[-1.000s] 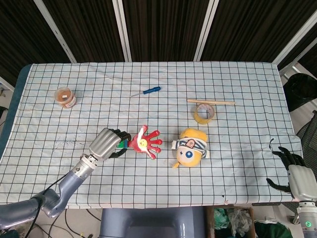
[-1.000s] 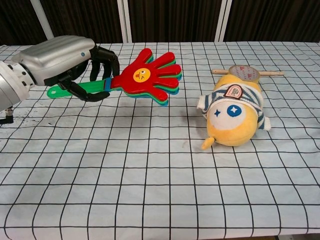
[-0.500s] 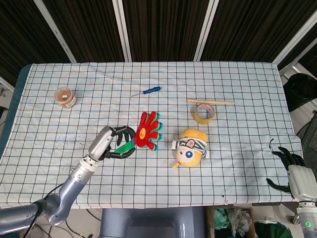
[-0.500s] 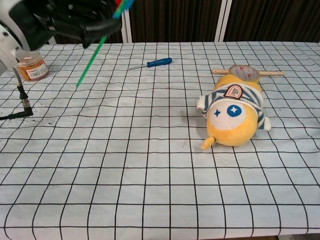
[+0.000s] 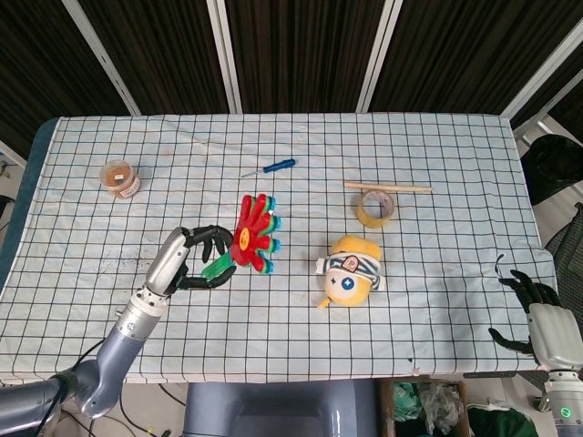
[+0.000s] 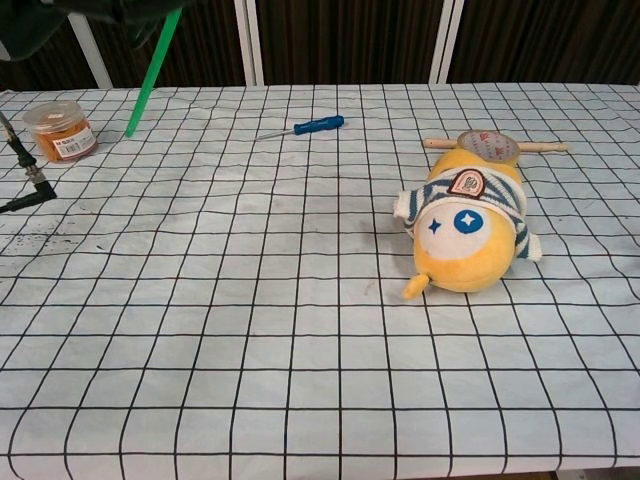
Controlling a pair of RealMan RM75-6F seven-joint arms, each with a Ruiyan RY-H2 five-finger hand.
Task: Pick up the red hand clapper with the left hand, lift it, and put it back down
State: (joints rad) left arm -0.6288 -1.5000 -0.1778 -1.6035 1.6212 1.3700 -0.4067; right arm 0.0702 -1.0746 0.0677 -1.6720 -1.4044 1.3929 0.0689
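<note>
The red hand clapper (image 5: 254,233), a stack of red, green and blue plastic palms with a smiley face, is in the air above the checked cloth. My left hand (image 5: 189,259) grips its green handle (image 5: 217,266), fingers wrapped around it. In the chest view only the green handle (image 6: 152,68) hangs down from the top left, and the left hand (image 6: 60,12) is mostly cut off by the upper edge. My right hand (image 5: 539,319) rests off the table's right front corner with fingers apart and nothing in it.
A yellow plush toy (image 5: 349,269) lies right of the clapper. A tape roll (image 5: 375,208) and wooden stick (image 5: 387,187) sit behind it. A blue screwdriver (image 5: 271,167) lies mid-back, an orange jar (image 5: 119,177) at the left. A black cable end (image 6: 28,180) hangs from my left arm.
My left hand has raised the clapper higher off the cloth and drawn it left; in the chest view the palms have left the frame, leaving only the handle hanging.
</note>
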